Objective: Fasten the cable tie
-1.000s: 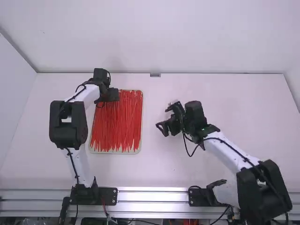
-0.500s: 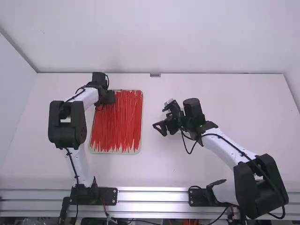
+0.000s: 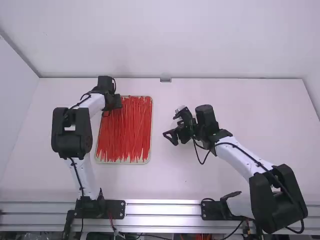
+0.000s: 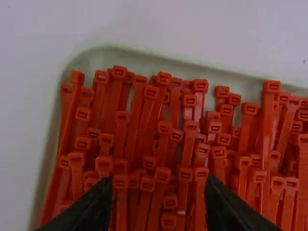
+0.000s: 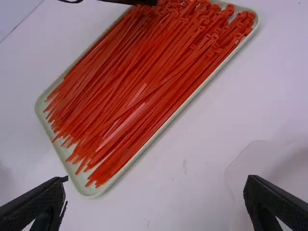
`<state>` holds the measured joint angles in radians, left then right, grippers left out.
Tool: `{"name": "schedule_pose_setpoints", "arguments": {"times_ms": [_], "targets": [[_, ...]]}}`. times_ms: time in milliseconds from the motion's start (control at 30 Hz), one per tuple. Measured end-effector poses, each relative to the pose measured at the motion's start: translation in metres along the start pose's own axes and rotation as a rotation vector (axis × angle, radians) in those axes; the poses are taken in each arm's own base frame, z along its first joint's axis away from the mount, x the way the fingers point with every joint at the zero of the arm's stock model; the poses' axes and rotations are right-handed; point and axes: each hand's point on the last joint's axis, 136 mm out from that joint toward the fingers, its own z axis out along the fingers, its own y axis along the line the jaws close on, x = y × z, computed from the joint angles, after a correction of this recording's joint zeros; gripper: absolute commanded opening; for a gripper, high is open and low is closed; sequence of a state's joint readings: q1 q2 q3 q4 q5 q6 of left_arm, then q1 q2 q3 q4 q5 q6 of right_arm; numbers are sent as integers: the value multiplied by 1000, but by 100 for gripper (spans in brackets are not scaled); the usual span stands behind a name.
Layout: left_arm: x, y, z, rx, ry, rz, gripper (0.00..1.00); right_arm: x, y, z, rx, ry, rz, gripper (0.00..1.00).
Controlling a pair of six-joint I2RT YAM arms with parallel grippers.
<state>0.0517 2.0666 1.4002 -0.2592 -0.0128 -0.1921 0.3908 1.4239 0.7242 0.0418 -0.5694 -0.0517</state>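
A dense pile of red cable ties [image 3: 125, 130] lies lengthwise in a pale tray [image 3: 122, 161] left of the table's middle. My left gripper [image 3: 111, 104] hangs low over the tray's far left corner. In the left wrist view it is open [image 4: 156, 202], its fingers straddling the square heads of the ties [image 4: 163, 144] just inside the tray's rim [image 4: 96, 55]. My right gripper [image 3: 172, 134] hovers over a clear, pale object on the table to the right of the tray. It is wide open [image 5: 154, 211] and holds nothing, with the ties [image 5: 144, 82] and tray [image 5: 91, 190] ahead of it.
White table [image 3: 240, 105] stretches to the right and in front of the tray. A wall bounds the far edge, with a small grey fitting [image 3: 165, 79] at its foot. An aluminium rail [image 3: 160, 207] carries both arm bases along the near edge.
The left gripper has shifted slightly toward the tray's far left corner. The right gripper moved a little left toward the tray a second ago and has since held still.
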Motion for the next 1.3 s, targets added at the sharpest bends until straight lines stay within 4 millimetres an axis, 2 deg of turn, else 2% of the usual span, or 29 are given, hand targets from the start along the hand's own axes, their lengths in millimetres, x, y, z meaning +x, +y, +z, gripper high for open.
{"name": "schedule_pose_setpoints", "arguments": {"times_ms": [167,400,633,1133,1300], "targets": [[-6,-1,3,9,-43,-12,47,0,0,0,0,0,0,98],[7,1,11,9,-41,-19,42,0,0,0,0,0,-1,99],[-6,-6,10,45,-95,5,41,0,0,0,0,0,-1,99],[-7,-11,10,75,-103,22,38,0,0,0,0,1,-1,99],[-1,-10,14,76,-109,25,36,0,0,0,0,1,0,99]]}}
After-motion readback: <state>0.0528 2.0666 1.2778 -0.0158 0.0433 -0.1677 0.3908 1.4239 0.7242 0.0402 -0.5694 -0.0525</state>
